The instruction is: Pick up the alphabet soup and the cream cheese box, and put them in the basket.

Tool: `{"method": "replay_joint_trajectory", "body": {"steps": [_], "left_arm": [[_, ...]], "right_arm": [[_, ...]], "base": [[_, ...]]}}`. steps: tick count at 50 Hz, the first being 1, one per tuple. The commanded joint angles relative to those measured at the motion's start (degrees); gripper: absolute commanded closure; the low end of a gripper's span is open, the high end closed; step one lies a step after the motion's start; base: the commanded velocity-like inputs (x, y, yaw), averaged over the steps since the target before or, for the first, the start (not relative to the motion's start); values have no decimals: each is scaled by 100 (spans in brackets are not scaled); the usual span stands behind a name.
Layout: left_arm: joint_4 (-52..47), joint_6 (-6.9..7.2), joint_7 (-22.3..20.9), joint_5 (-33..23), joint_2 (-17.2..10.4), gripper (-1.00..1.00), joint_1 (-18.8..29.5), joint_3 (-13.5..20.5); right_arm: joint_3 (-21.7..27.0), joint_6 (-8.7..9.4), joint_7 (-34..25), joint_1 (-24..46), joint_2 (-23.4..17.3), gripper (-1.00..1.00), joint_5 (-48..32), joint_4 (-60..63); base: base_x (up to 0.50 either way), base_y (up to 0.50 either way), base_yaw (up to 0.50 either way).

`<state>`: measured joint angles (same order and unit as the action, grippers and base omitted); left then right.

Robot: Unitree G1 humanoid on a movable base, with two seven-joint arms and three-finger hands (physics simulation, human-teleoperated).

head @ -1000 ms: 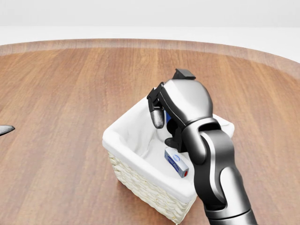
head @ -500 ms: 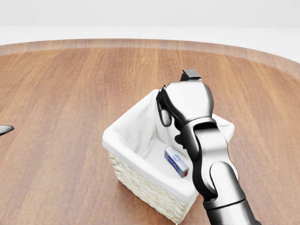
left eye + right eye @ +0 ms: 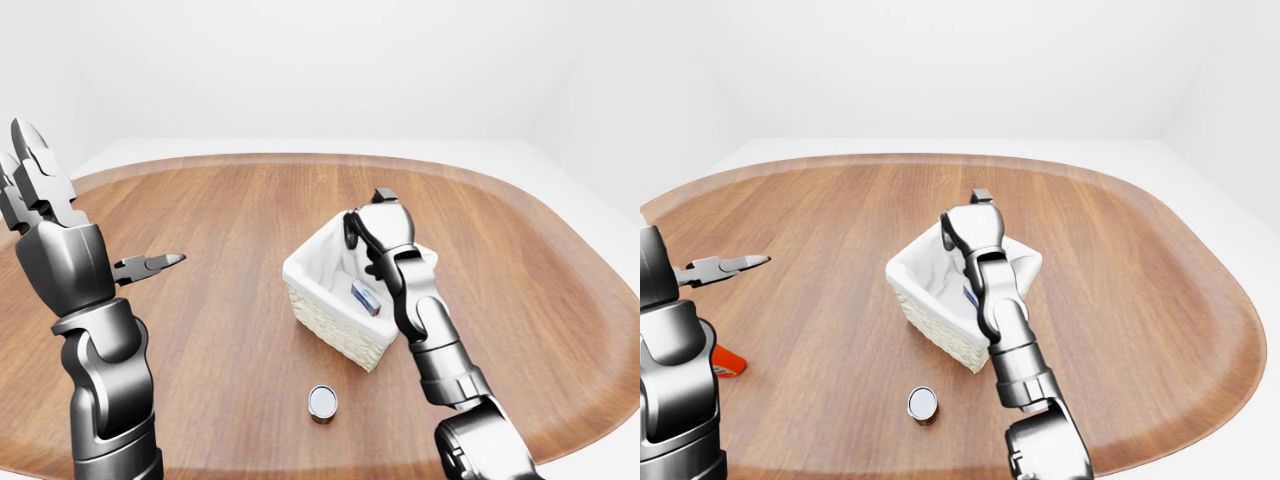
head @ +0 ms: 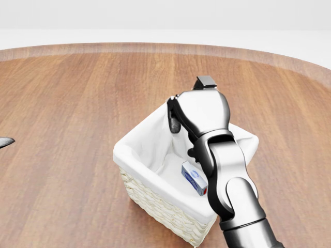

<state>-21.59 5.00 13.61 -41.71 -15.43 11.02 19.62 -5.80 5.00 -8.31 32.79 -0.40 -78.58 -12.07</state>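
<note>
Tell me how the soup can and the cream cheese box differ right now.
The alphabet soup can is round, with a silver top, on the bare table below the basket; the cream cheese box is a flat blue-and-white carton inside the basket. Neither is held by a hand.

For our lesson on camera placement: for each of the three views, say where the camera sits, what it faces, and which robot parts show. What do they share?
Left-eye view: on the head, facing the table; left hand raised, right hand over the basket.
Head view: on the head, angled down at the basket; right arm and the tip of the left hand.
Right-eye view: on the head, same scene; a can standing on the table.
Shared: basket, cream cheese box, right arm, tip of the left hand.
</note>
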Motion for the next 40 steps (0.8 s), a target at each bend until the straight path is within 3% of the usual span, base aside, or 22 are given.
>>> {"method": "replay_joint_trajectory", "body": {"steps": [1, 28, 40], "left_arm": [[14, 0, 12, 13, -6, -100, 3, 3], [-20, 0, -4, 32, -4, -100, -7, 17], [13, 0, -2, 33, -23, -100, 4, 16]], "right_arm": [[7, 0, 71, 51, 3, -100, 33, -23], [114, 0, -398, 246, -61, -100, -33, 729], [241, 0, 173, 659, -76, -100, 317, 1012]], "base": [[0, 0, 0], [0, 0, 0], [0, 0, 0]]}}
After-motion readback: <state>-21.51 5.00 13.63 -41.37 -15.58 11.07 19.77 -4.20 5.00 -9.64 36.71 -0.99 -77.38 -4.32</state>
